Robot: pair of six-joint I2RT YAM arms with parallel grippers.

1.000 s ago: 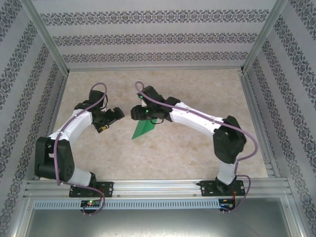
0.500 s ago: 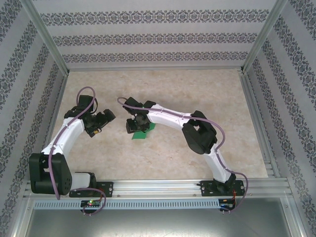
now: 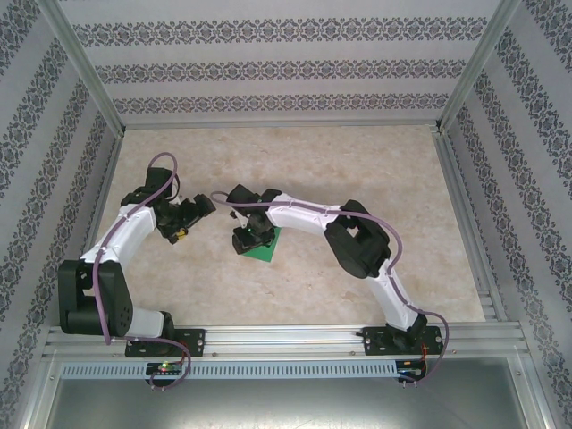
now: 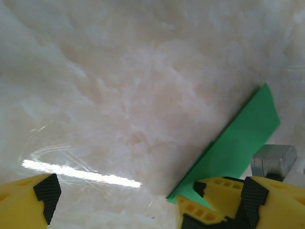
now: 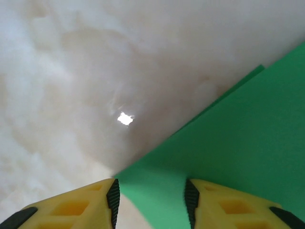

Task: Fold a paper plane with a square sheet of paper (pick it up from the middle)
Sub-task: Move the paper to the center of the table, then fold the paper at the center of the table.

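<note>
The square sheet of paper (image 3: pixel 267 250) is a bright green folded wedge lying flat on the marble table. My right gripper (image 3: pixel 249 239) hangs low over the wedge's left end. In the right wrist view its yellow fingers stand apart, and a corner of the green paper (image 5: pixel 228 143) lies between the right gripper's (image 5: pixel 151 200) pads without being pinched. My left gripper (image 3: pixel 198 213) is wide open just left of the paper. In the left wrist view the left gripper (image 4: pixel 138 205) has bare table between its fingers, and the paper's (image 4: pixel 238 143) long creased edge runs past its right finger (image 4: pixel 224 195).
The marble tabletop (image 3: pixel 357 170) is walled by patterned panels on three sides, with aluminium posts at the corners. A grey part of the right arm (image 4: pixel 274 160) shows behind the paper in the left wrist view. Both arm bases sit on the near rail (image 3: pixel 286 340).
The right gripper has moved toward the near edge and lowered onto the paper, which has shifted slightly. The left arm drew back left, then edged toward the paper again.
</note>
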